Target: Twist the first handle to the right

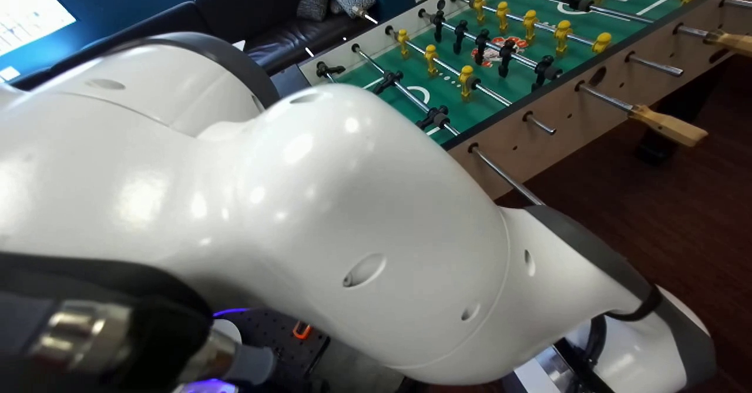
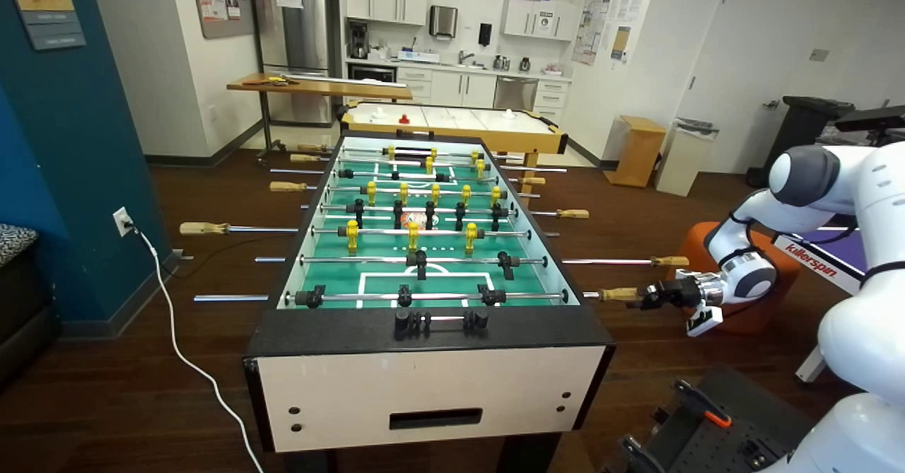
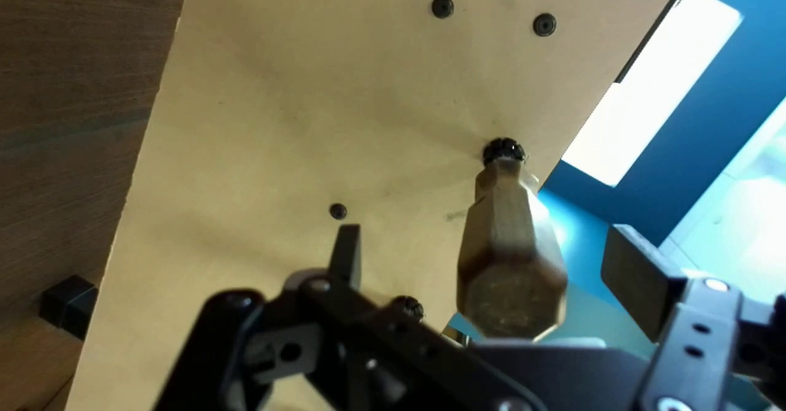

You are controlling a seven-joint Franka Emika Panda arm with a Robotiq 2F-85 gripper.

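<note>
The nearest wooden handle (image 2: 620,294) sits on the end of a metal rod at the near right corner of the foosball table. In the wrist view this handle (image 3: 513,257) is faceted, with its flat end facing the camera. My gripper (image 3: 491,263) is open, with one finger on each side of the handle and gaps between the fingers and the wood. In an exterior view the gripper (image 2: 649,295) is at the handle's outer end. In an exterior view the arm hides the handle and fingertips; only part of the rod (image 1: 508,175) shows.
The foosball table's side wall (image 3: 276,122) is beyond the gripper. Another wooden handle (image 2: 670,261) sticks out on the following rod, and it also shows in an exterior view (image 1: 668,124). An orange seat (image 2: 774,293) stands behind the wrist. A dark cart (image 2: 735,406) is near the arm's base.
</note>
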